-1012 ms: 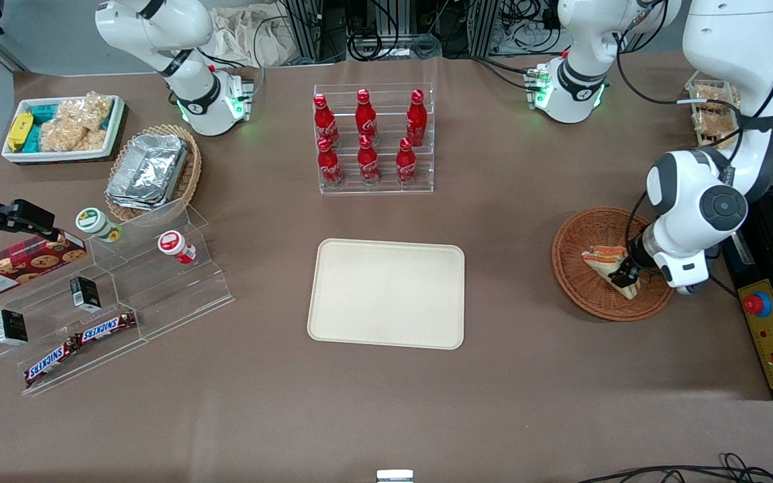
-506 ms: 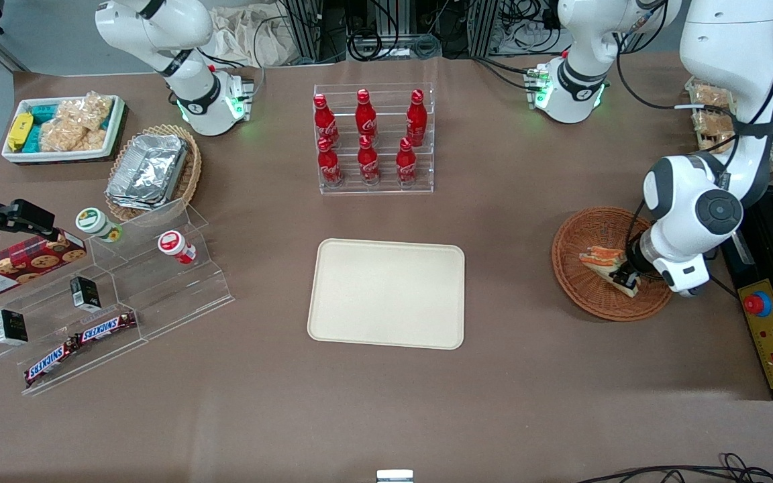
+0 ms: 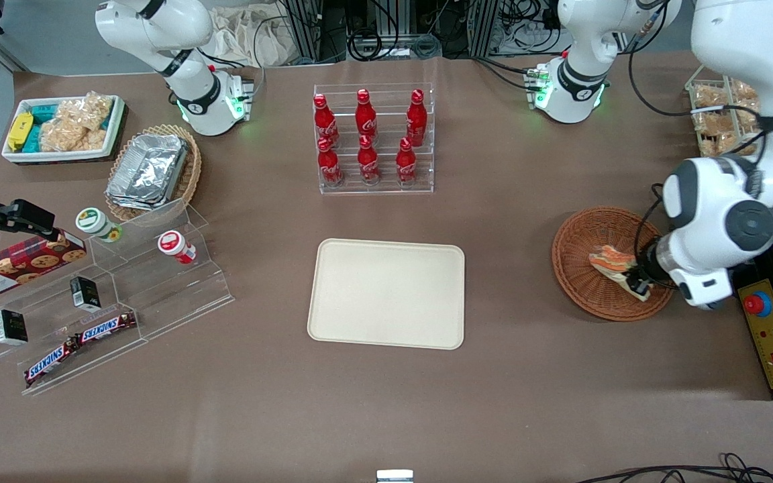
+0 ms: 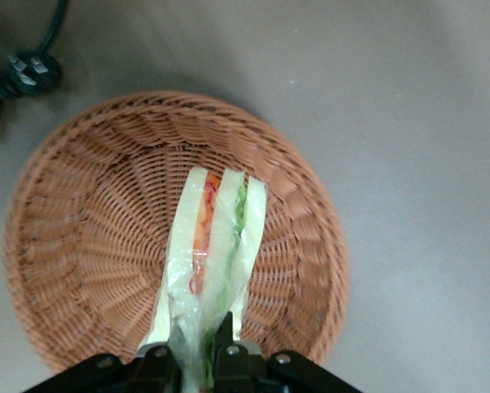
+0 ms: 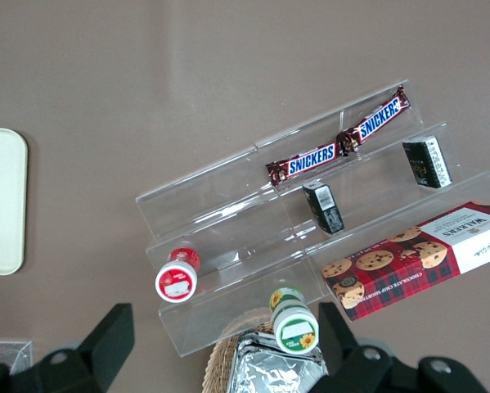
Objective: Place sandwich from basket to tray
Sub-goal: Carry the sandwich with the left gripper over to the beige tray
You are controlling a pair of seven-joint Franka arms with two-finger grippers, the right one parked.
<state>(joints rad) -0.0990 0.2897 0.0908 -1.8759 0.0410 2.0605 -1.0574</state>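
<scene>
The sandwich point(image 3: 613, 263) is a plastic-wrapped white-bread wedge with orange, red and green filling. It hangs above the reddish-brown wicker basket point(image 3: 581, 258) at the working arm's end of the table. My left gripper point(image 3: 636, 283) is shut on the sandwich's wrapped narrow end. In the left wrist view the fingers point(image 4: 222, 348) pinch the sandwich point(image 4: 216, 246), lifted above the basket's floor point(image 4: 89, 246). The cream tray point(image 3: 386, 293) lies flat at the table's middle, with nothing on it.
A clear rack of red cola bottles point(image 3: 368, 139) stands farther from the camera than the tray. A clear stepped shelf with snacks point(image 3: 105, 295) stands toward the parked arm's end. A control box with a red button point(image 3: 770, 329) lies beside the basket.
My gripper has lifted the sandwich off the basket floor and shifted slightly toward the table's working-arm edge. The arm's wrist has risen.
</scene>
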